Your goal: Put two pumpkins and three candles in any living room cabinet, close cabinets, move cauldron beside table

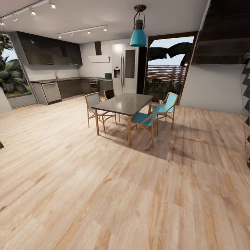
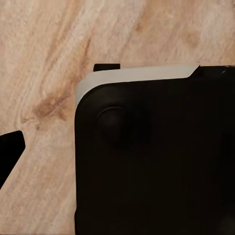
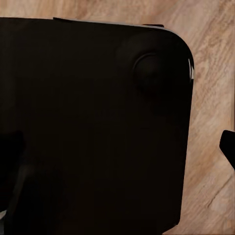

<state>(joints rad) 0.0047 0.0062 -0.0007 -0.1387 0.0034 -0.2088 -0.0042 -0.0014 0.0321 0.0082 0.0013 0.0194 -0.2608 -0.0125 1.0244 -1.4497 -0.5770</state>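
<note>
The head view looks across a wide pale wood plank floor [image 1: 104, 194] toward a rectangular dark grey-topped dining table with light wooden legs [image 1: 122, 103], standing well back in the room. Around it are wooden-framed chairs: two with teal seats and backs [image 1: 158, 113] on its right side, and two with grey or dark backs [image 1: 94, 101] on its left and far sides. A teal pendant lamp with a dark fitting [image 1: 138, 34] hangs above the table. Behind it stand a tall silver refrigerator [image 1: 124, 67] and a run of dark grey kitchen cabinets under a dark counter [image 1: 66, 86] along the left wall, with track lights on the white ceiling. A tall window [image 1: 166, 73] to the right of the refrigerator shows palms and a slatted fence outside.

The wrist views give only close ground: each looks down on the same plank floor, with a large black rounded-corner body (apparently the robot's own base) [image 2: 156, 161] taking up most of the frame; in the left wrist view it has a pale grey edge along its top. A small black tip [image 2: 11, 144] juts in at the border of the left wrist view, and another [image 3: 228, 144] in the right; whether either pincer is open or closed cannot be told.
</note>
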